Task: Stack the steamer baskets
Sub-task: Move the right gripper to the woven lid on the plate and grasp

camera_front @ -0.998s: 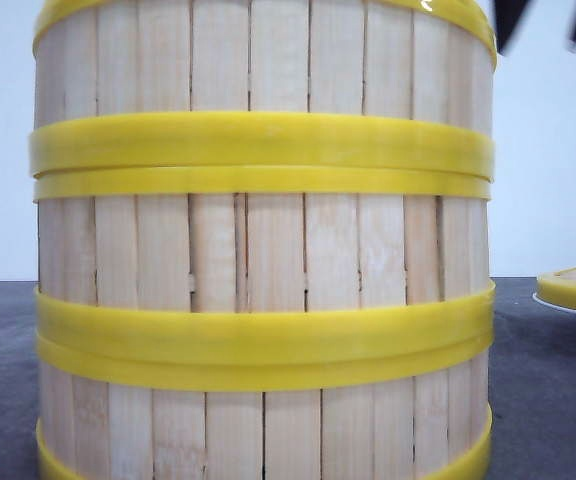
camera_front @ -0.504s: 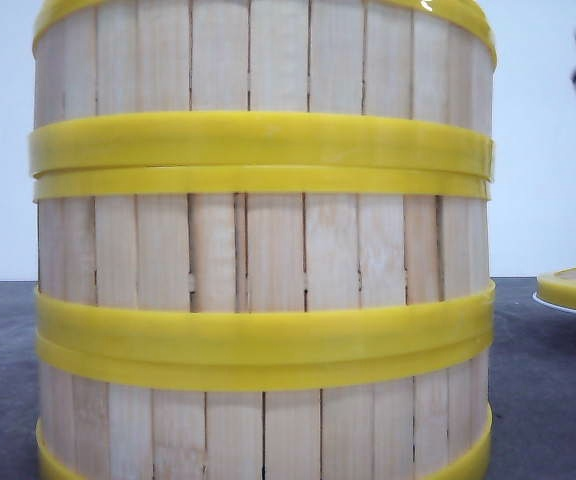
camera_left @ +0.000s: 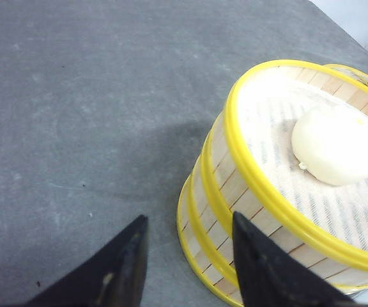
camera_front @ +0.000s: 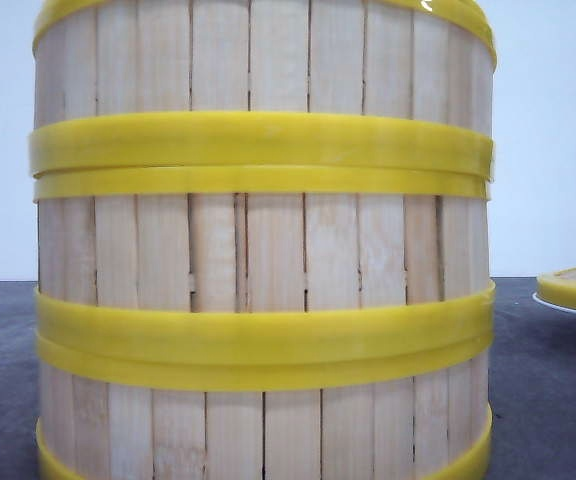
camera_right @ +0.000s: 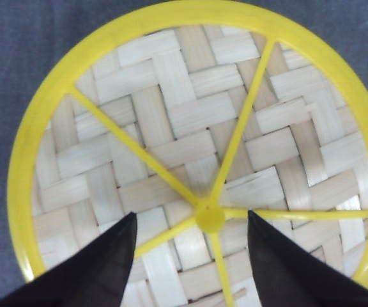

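Grey tabletop (camera_left: 75, 96), white wall behind. Seeing three steamer baskets (camera_front: 263, 260) standing stacked near cam, filling front view; white bun (camera_left: 337, 152) sitting in top one. Hovering beside stack: left gripper (camera_left: 187, 268), jaws apart, holding nothing. Hanging over woven lid (camera_right: 171, 128), right of stack: right gripper (camera_right: 190, 246), fingers spread, empty, straddling hub. Judging stacking done; closing step prob. capping. Needing next: dropping onto hub, pinching, lifting lid across, centring over top rim w/o touching bun.
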{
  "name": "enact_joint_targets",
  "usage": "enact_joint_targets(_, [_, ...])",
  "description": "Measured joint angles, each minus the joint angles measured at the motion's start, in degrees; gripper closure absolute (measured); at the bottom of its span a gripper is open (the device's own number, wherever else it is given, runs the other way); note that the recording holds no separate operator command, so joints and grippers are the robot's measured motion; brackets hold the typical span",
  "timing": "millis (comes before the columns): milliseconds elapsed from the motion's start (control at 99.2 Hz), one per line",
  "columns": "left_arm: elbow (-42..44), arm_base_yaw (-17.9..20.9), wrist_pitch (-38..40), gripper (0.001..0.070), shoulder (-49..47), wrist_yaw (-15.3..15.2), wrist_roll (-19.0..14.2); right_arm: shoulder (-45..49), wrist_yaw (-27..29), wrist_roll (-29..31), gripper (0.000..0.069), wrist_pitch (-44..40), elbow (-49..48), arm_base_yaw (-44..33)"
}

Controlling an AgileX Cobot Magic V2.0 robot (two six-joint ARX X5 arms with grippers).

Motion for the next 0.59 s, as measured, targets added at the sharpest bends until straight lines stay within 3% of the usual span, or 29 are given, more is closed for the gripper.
enact_joint_targets(323, [0.0,0.0,-0.02,0.0471,-0.02,0.0,0.0,2.23,0.0,0.02,0.0443,0.39,0.0,-0.79])
enact_joint_targets(484, [0.0,0.0,-0.02,0.0471,-0.02,0.0,0.0,2.23,0.02,0.02,0.0537,0.68,0.0,-0.79])
enact_joint_targets(595, [0.0,0.0,-0.02,0.0471,-0.02,0.0,0.0,2.23,0.0,0.02,0.0559,0.7,0.0,-0.92])
